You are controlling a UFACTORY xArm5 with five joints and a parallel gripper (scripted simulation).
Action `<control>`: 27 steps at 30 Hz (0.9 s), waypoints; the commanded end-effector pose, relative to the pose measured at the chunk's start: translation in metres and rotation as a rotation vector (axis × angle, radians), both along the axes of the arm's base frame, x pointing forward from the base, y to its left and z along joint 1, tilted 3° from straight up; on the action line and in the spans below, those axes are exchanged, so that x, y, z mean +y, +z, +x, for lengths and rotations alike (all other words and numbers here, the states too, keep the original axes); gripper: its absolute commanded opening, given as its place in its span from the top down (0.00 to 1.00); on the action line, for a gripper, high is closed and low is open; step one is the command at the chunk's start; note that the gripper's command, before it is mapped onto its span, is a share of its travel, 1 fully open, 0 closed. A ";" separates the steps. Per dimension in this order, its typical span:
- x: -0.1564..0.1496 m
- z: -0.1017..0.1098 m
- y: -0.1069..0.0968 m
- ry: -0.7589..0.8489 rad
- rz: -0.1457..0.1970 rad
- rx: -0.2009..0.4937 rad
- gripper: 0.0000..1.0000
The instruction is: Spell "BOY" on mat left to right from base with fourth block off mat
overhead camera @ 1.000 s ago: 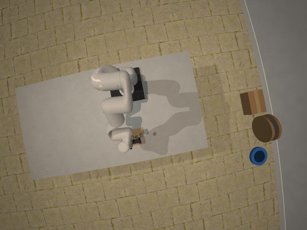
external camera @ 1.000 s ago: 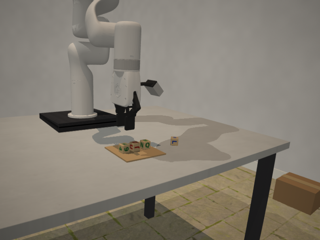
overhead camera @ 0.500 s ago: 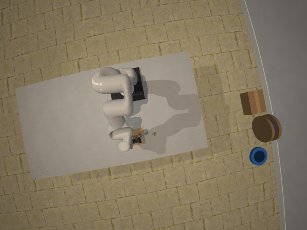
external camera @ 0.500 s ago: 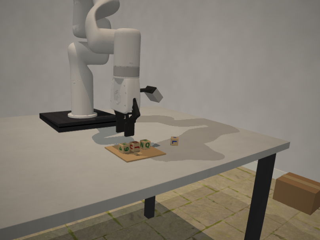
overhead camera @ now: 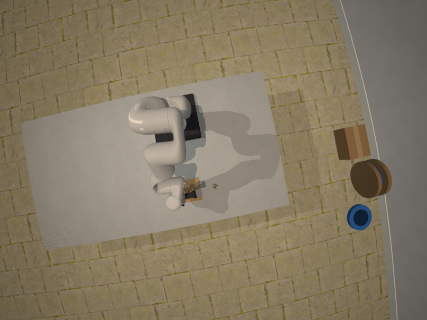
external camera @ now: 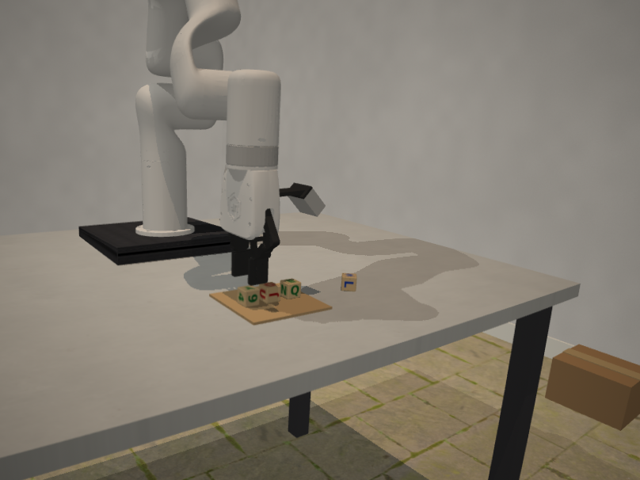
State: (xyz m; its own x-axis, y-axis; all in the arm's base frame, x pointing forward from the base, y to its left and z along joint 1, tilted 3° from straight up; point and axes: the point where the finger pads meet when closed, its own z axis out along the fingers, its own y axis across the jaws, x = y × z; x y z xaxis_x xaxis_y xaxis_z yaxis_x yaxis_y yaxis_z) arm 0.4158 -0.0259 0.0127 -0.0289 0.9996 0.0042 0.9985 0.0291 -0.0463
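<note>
A tan mat (external camera: 270, 306) lies on the grey table in front of the arm and also shows in the top view (overhead camera: 193, 190). Three wooden letter blocks stand on it in a row: one with green marks (external camera: 249, 296), one with red marks (external camera: 268, 292), and one showing green N and Q (external camera: 290, 287). A fourth block with a blue L (external camera: 348, 282) lies off the mat to the right, and it also shows in the top view (overhead camera: 214, 186). My gripper (external camera: 249, 276) points straight down, just above and behind the left and middle blocks. It is partly open and empty. The wrist hides the fingers in the top view.
The arm's black base plate (external camera: 154, 240) sits behind the mat. The table's front and right edges are near. On the floor to the right are a cardboard box (overhead camera: 351, 141), a brown spool (overhead camera: 370, 178) and a blue ring (overhead camera: 359, 216).
</note>
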 end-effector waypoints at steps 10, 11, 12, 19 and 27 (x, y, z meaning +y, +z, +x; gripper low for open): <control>0.000 0.001 -0.006 0.000 0.000 -0.004 0.55; 0.000 0.001 -0.006 0.000 0.000 -0.004 0.55; 0.000 0.001 -0.006 0.000 0.000 -0.004 0.55; 0.000 0.001 -0.006 0.000 0.000 -0.004 0.55; 0.000 0.001 -0.006 0.000 0.000 -0.004 0.55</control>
